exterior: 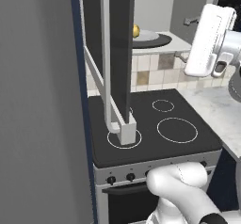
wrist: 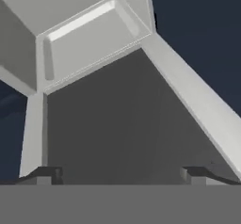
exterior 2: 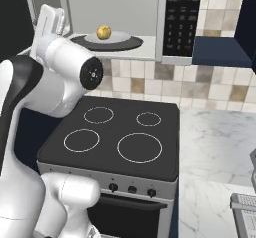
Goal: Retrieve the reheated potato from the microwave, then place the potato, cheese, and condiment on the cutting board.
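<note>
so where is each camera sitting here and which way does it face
Left base view: behind the arm to its left, looking forward and down over the stove, past the open microwave door; the white arm rises at lower right.
Right base view: behind the arm to its right, facing the stove and the microwave; the arm fills the left.
Hand view: on the hand, looking along the open gripper at the microwave door.
Both base views share the stove and the potato on its plate.
</note>
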Controlling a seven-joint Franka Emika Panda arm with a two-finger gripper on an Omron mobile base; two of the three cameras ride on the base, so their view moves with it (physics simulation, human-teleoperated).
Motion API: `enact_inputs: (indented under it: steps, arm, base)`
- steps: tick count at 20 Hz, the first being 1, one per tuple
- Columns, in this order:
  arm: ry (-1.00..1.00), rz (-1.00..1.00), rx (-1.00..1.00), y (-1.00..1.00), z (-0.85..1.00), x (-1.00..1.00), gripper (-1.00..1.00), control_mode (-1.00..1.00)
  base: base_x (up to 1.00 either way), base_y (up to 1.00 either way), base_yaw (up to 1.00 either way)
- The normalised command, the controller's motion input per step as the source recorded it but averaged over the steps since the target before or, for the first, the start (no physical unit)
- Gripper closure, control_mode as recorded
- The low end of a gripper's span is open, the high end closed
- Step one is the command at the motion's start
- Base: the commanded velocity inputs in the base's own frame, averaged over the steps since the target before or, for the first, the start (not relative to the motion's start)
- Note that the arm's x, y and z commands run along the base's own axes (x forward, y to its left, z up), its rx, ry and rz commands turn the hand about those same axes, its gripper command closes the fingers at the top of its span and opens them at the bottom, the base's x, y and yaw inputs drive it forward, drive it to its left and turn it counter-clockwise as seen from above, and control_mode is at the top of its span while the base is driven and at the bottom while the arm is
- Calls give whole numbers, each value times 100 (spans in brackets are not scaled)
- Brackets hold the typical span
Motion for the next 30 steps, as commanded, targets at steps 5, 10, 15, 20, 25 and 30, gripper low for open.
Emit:
enact_inputs:
  steps: [5,10,15,20,25,30]
  arm:
    - [-28,1,-47,-36,0,56,-100,-100]
    - [-44,11,-54,-15,0,44,-100,-100]
    - [-61,14,-61,0,-12,19,-100,-100]
    - [-61,6,-63,5,-18,15,-100,-100]
    - [-39,-1,-52,14,-29,28,-100,-100]
    - [-14,-8,-36,6,-5,61,-100,-100]
  base:
    - [0,0,0]
    - [0,0,0]
    - [0,0,0]
    - [0,0,0]
    - [0,0,0]
    - [0,0,0]
